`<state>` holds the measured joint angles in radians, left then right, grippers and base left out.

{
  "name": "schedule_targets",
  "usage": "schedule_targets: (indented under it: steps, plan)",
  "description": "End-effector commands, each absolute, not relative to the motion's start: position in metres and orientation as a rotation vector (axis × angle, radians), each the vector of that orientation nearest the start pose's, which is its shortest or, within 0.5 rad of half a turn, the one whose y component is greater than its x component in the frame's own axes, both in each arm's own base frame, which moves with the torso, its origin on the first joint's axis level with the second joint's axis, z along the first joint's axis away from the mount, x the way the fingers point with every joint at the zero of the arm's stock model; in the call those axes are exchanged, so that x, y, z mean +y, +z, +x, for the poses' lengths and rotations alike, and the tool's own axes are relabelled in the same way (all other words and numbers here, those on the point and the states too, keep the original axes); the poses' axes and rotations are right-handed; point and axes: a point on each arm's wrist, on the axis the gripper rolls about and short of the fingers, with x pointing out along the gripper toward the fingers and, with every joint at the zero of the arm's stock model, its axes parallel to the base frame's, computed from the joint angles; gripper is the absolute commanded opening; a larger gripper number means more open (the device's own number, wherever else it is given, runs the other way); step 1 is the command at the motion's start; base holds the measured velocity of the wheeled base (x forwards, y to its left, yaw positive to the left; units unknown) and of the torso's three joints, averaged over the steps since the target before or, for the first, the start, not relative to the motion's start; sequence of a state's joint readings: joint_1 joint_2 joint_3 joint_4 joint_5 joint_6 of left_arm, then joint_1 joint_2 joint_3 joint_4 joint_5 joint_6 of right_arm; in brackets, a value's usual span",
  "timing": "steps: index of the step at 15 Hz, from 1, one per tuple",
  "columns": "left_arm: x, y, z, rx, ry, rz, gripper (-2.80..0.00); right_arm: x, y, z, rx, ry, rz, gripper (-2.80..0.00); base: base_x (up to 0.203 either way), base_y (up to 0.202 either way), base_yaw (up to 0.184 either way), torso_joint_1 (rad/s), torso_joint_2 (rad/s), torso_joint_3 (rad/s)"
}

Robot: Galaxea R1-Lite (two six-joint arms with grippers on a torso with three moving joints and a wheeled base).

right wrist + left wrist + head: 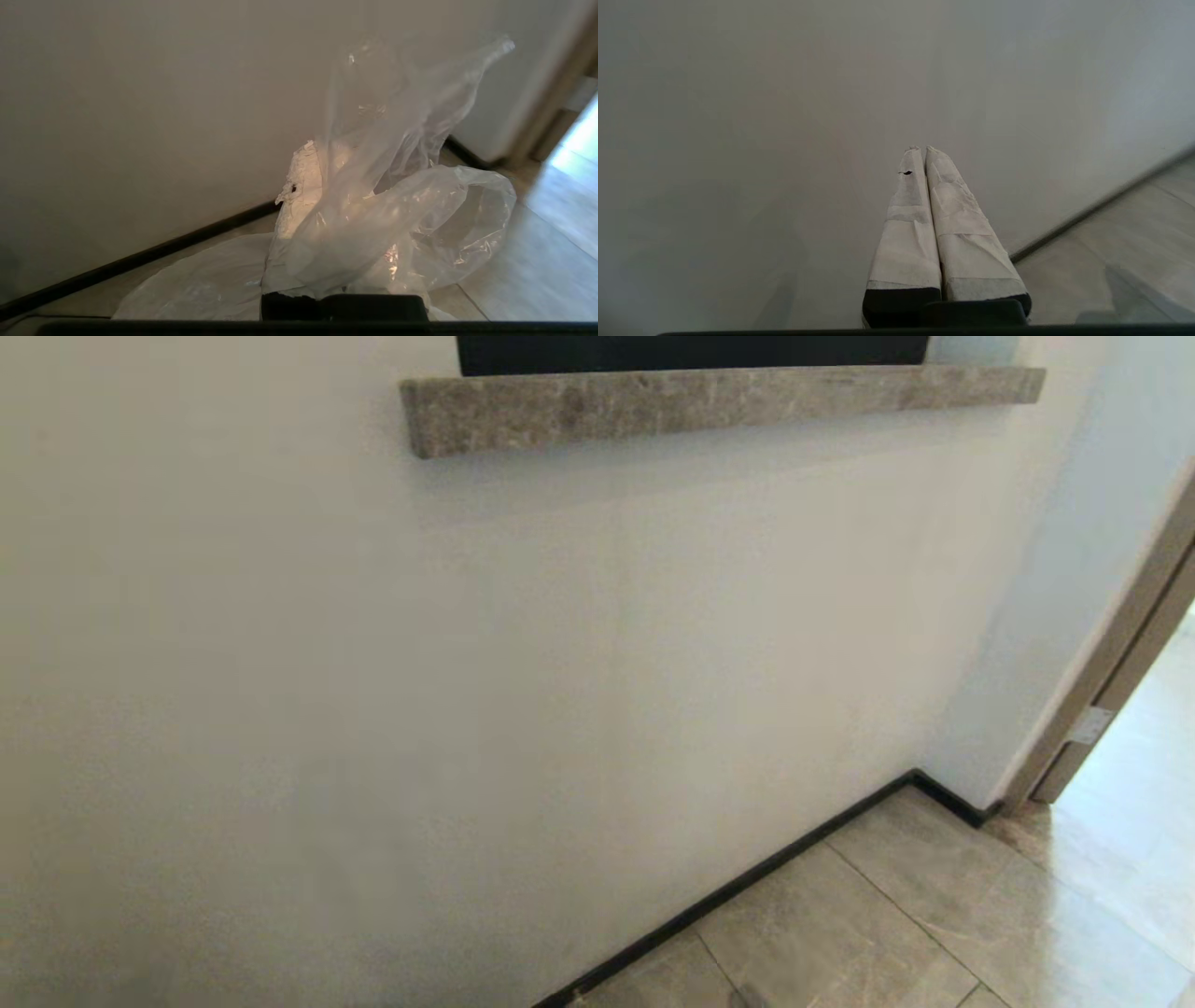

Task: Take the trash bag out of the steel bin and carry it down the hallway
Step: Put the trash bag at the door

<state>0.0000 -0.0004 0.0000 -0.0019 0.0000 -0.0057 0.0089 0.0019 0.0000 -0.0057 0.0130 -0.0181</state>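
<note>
In the right wrist view the right gripper (322, 154) has its taped fingers (303, 186) pressed together on the trash bag (392, 219), which drapes over them and hangs down toward the floor tiles (528, 266). The bag is clear and crinkled; what is inside I cannot tell. The left gripper (922, 150) points at the pale wall (784, 116), its fingers (906, 224) closed together and holding nothing. Neither arm shows in the head view. Close ahead, the wall (467, 663) blocks the way, with a black baseboard (747, 882) at its foot and a grey stone shelf (719, 401) high on it. On the far right stands an open doorway (1120, 672).
</note>
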Motion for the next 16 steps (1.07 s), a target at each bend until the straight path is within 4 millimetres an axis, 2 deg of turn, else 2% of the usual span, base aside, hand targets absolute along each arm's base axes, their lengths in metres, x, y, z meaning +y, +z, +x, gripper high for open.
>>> schedule_targets:
  steps: [1, 13, 16]
  plan:
    - [0.0000, 0.0758, -0.0228, -0.003, 0.000, -0.006, -2.80, 0.0001, 0.0762, -0.0226, -0.003, 0.023, -0.018, -2.80, 0.001, -0.011, 0.171, 0.000, 0.00, 0.001]
    - [0.0000, 0.0758, -0.0228, -0.003, 0.000, -0.006, -2.80, 0.0001, 0.0760, -0.0226, -0.002, 0.023, -0.015, -2.80, -0.001, -0.008, 0.169, 0.003, 0.00, 0.002]
    - [0.0000, 0.0757, -0.0228, -0.002, 0.000, -0.006, -2.80, 0.0001, 0.0760, -0.0227, -0.003, 0.023, -0.015, -2.80, 0.001, -0.002, 0.034, 0.000, 0.00, 0.001]
